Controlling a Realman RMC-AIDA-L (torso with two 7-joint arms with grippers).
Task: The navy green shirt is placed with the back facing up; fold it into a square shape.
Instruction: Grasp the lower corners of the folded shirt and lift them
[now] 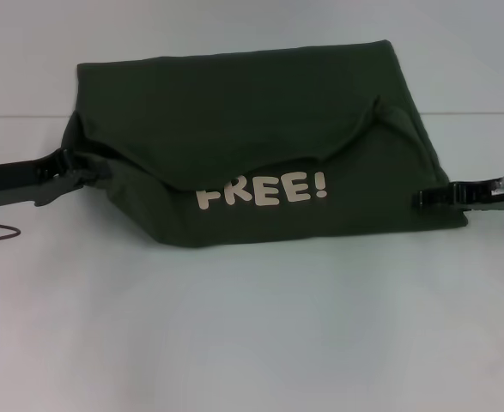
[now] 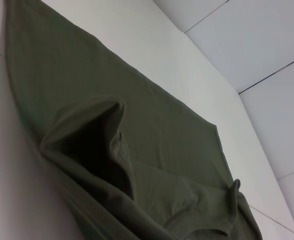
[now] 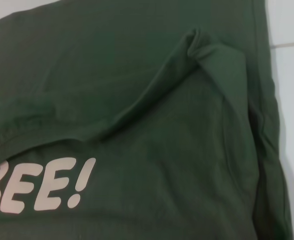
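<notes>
The navy green shirt (image 1: 260, 137) is lying across the middle of the white table (image 1: 252, 326), already doubled over on itself, with a folded flap drooping down over the layer that carries the print. It is looking soft and limp to me: the cloth is sagging in loose curves and puckering into a small peak toward the shirt's right side, so I would judge it light, floppy and liable to slump or slide out of line the moment it is lifted. Nothing about it is looking fragile or slippery. The best places to take hold seem to be its two side edges, low down near the front, where several layers are stacking up into a firmer hem.

That is just where the arms are sitting. The left gripper (image 1: 78, 174) is pressing into the shirt's left edge, and the right gripper (image 1: 434, 197) is reaching in at the shirt's right edge; the left one is pinching cloth, but whether the right one is pinching cloth or standing apart, I cannot tell, since its fingertips are hiding against the dark fabric.

Below the drooping flap, the cream lettering (image 1: 263, 190) is reading "FREE!", its first letter partly covered by the flap's edge. No other label or brand is showing.
</notes>
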